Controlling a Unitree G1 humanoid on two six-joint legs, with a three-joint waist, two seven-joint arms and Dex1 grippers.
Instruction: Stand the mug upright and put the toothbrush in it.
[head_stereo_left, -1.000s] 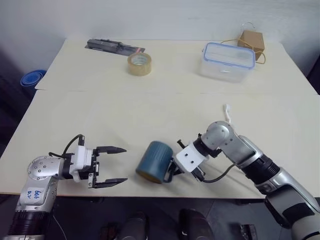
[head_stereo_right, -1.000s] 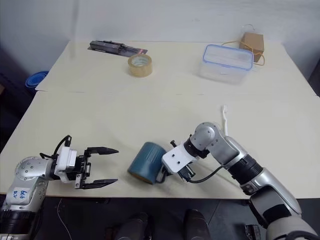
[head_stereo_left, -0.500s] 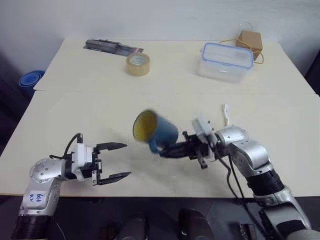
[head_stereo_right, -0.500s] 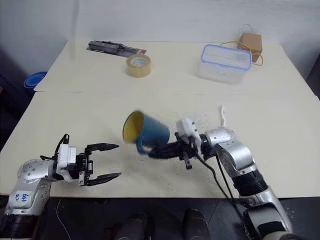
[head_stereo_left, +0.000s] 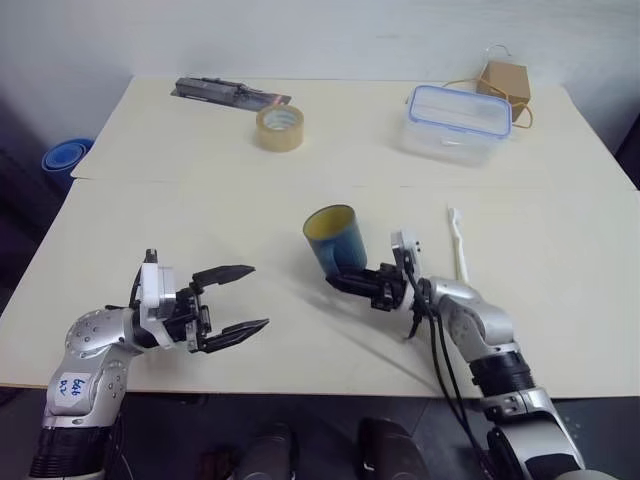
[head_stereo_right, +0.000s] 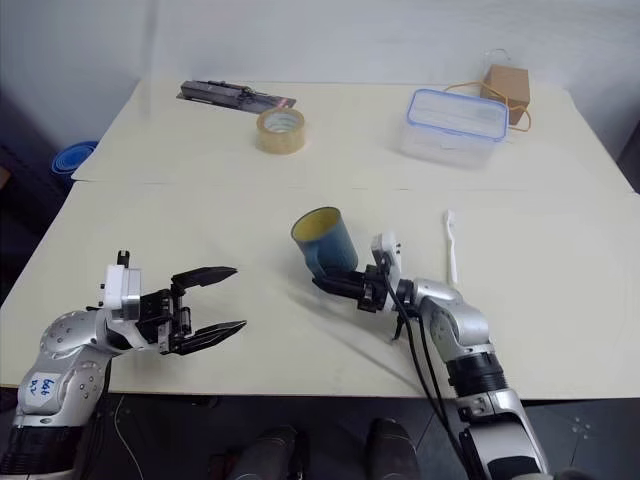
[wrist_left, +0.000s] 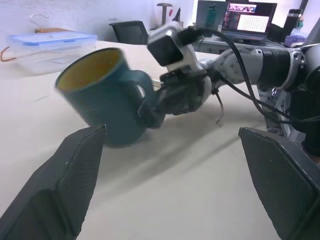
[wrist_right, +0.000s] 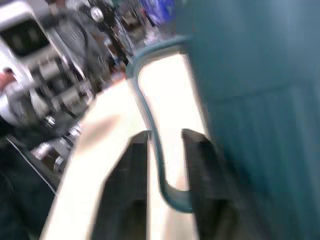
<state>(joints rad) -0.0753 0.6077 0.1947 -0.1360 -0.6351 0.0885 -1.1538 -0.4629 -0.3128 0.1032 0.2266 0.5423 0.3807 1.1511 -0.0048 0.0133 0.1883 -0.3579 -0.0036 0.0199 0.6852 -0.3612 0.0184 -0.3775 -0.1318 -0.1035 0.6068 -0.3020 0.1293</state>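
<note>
Left eye view: mug (head_stereo_left: 335, 238) near upright, mouth up, tilted left.

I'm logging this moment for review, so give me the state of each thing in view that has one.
mug: mouth up, tilted, handle between the right gripper's jaws.
toothbrush: lying flat on the table, untouched.
right gripper: jaws either side of the mug's handle, a little apart.
left gripper: jaws wide open, holding nothing.
plastic box: lid on.
tape roll: lying flat.
</note>
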